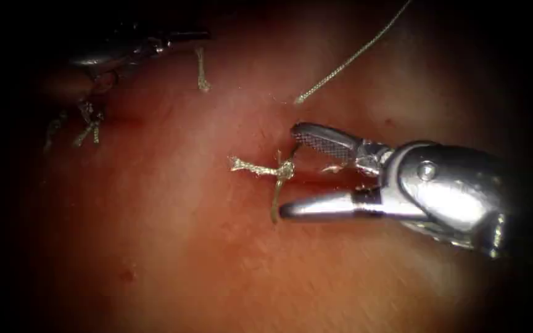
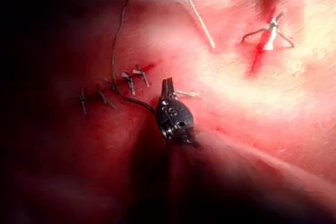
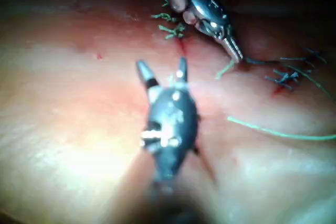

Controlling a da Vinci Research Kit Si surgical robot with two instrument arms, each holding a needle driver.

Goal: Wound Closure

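Right end effector (image 1: pixel 286 171) gaping wide, empty, straddling the knot (image 1: pixel 284 171) on the cut (image 1: pixel 316 179) in the tissue (image 1: pixel 155 246). Left end effector (image 2: pixel 167 85) apparently clamped on dark thread (image 2: pixel 116 45). No needle discernible. Best kept steady, clear of the tied knot; loose thread end (image 1: pixel 347 61) lying apart.

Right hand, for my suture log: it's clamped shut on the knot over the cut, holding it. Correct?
Not quite. The endoscope view shows the right hand open, its jaws spread either side of the knot over the cut, holding nothing.
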